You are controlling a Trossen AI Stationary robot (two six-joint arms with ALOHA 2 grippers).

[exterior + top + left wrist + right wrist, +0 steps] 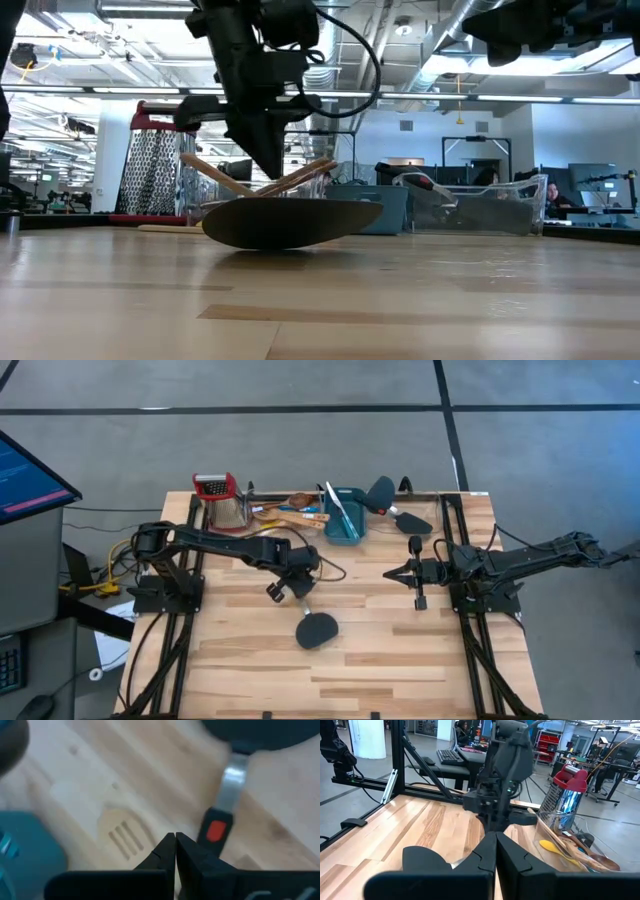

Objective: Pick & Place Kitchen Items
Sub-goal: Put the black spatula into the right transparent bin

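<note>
A: Start at the near side. We have a black spatula point(315, 628) lying flat on the bench point(380, 660), its broad head toward the near edge and its handle, with a metal neck and a red tab, running back toward the middle.

B: And our left hand point(281, 588) hangs just above that handle, fingers pressed together, holding nothing. That is our first worry: if we go down like this, we only push on the handle. The head could pivot and skate across the wood.

A: Agreed, we would have to spread the fingers first. In the left wrist view a pale slotted spatula point(121, 834) shows past the fingertips, so a sloppy descent might also nudge that one.

B: Our right hand point(392, 573) waits near the right edge, also fully closed and empty. It points toward the middle, so if both arms reach in we risk them meeting.

A: Farther back, the rest of the utensils point(290, 510) are piled along the far edge between the grater point(222, 500) and the teal tub point(345, 515), with two more black spatulas point(395, 505) to the right of the tub.

B: That pile is tangled, we judge. Pulling one handle could drag its neighbours or tip the grater.
</note>
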